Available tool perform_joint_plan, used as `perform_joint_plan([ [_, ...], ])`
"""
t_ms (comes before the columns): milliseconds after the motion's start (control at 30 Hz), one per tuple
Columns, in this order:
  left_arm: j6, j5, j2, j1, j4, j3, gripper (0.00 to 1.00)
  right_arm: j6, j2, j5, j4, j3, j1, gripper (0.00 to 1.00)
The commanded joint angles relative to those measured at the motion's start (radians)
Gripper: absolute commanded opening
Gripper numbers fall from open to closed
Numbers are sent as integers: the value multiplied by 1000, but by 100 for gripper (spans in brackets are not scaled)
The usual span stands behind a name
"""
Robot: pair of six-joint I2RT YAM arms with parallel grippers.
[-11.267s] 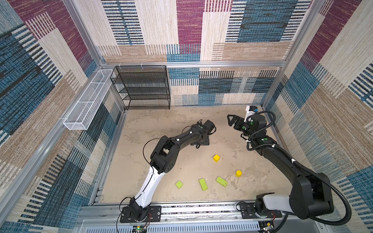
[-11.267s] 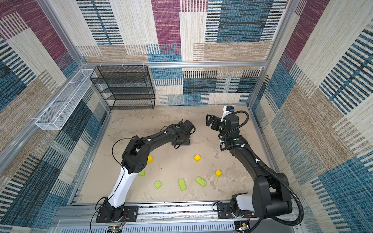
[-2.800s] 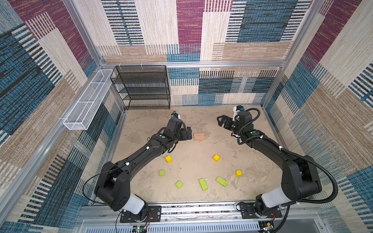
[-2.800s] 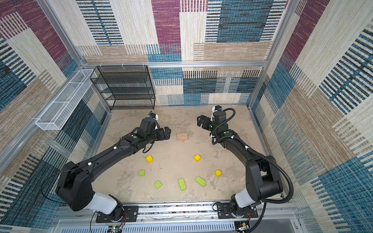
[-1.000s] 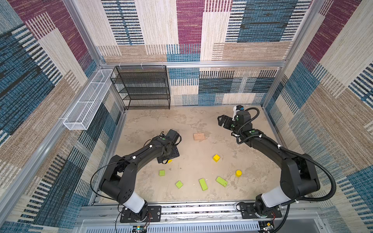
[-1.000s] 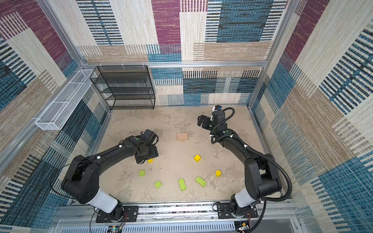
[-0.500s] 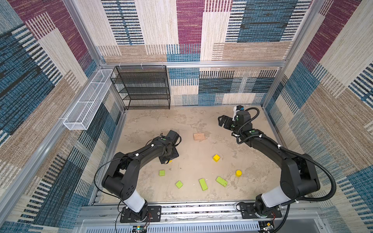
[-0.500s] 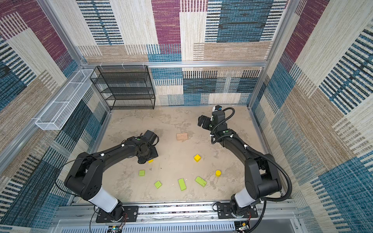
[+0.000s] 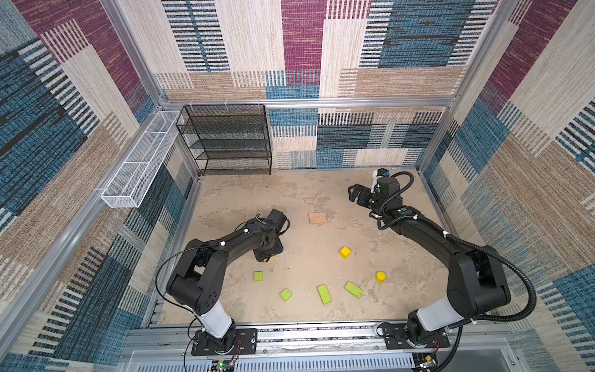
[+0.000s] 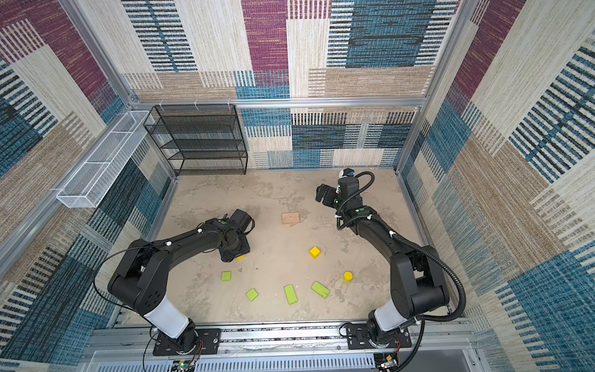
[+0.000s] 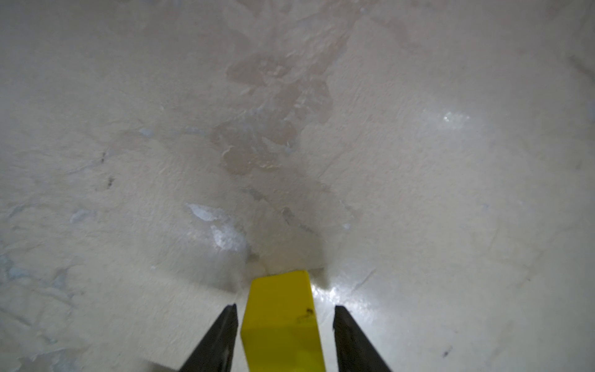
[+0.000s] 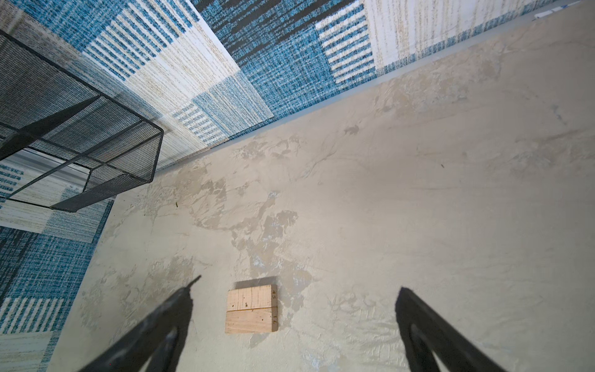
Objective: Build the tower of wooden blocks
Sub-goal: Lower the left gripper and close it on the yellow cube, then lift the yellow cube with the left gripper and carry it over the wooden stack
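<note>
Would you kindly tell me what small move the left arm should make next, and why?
Probably close the left claw onto the yellow wooden cube: in the left wrist view its jaws straddle the cube, with a gap showing on each side, so nothing is gripped yet.

Two plain tan wooden bars point(image 12: 251, 308) lie flat, side by side and touching, toward the back of the desk point(image 9: 306, 193). One yellow cube point(image 9: 345, 252) sits alone near the middle. A second yellow cube point(image 11: 281, 322) rests on the desk between the fingers of the left pincer point(image 11: 285, 310), with a gap on each side. A short yellow cylinder point(image 9: 380, 276) stands upright at the right. Four lime-green flat pieces point(image 9: 324, 294) lie scattered along the front.
</note>
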Motion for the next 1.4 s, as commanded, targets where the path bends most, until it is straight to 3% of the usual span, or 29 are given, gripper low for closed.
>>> perform_joint_plan([
  [0,-6,-21,6,0,-8,11,49,-5,-1,13,12,10,1,99],
  [833,22,-15,16,0,-22,24,40,-4,3,9,9,11,1,99],
  [1067,34,-10,19,0,-22,29,30,-4,4,9,10,11,0,99],
  [1167,52,-8,16,-2,-26,40,18,-4,6,8,9,13,0,99],
  [1367,125,2,15,-3,-67,126,3,-10,9,8,6,16,0,99],
])
